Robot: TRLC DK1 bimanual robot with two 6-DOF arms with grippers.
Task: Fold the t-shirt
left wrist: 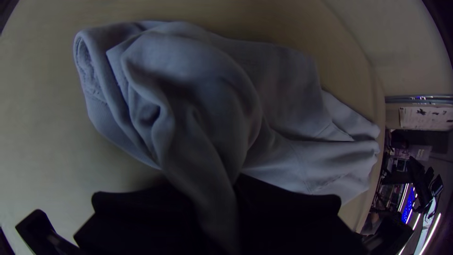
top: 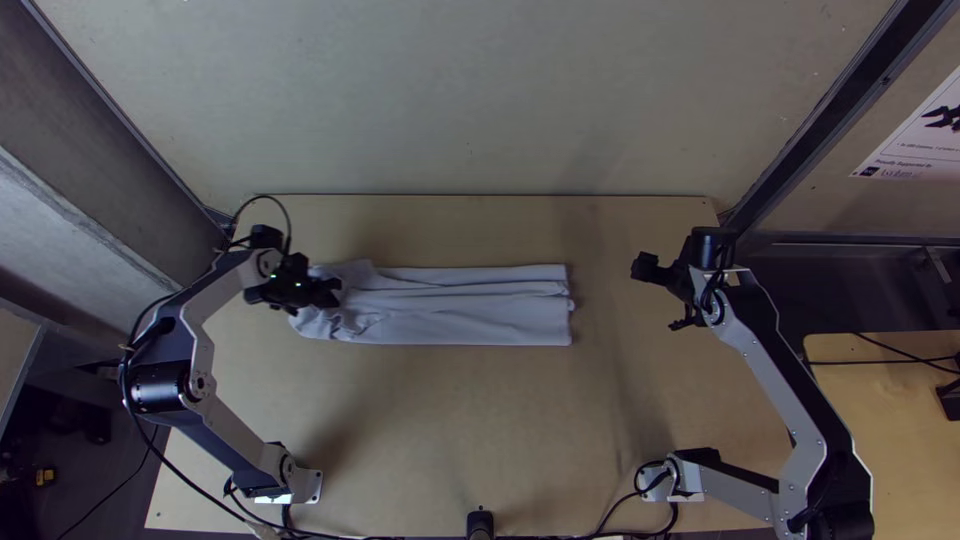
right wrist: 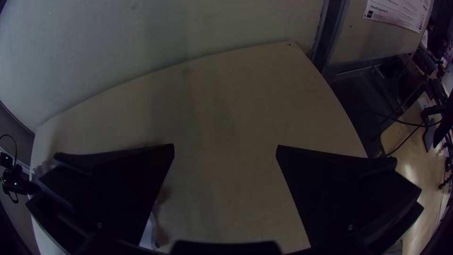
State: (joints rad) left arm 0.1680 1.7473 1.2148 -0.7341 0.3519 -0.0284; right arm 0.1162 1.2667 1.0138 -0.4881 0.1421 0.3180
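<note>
From where I stand, the shirt (top: 470,308) lies as a long, narrow strip at twelve o'clock from the middle of the table (top: 450,430), fairly smooth towards three, rumpled towards nine. The left gripper (top: 325,291) pinches a ridge of cloth at that nine o'clock end. The right gripper (right wrist: 225,150), off at two o'clock, has its fingers spread wide.

It looks light, limp and unbreakable, apt to sag and crease; I'd take it by the end corners, through every layer. I can't make out how many layers that pinch caught, nor tell collar from sleeves.
</note>
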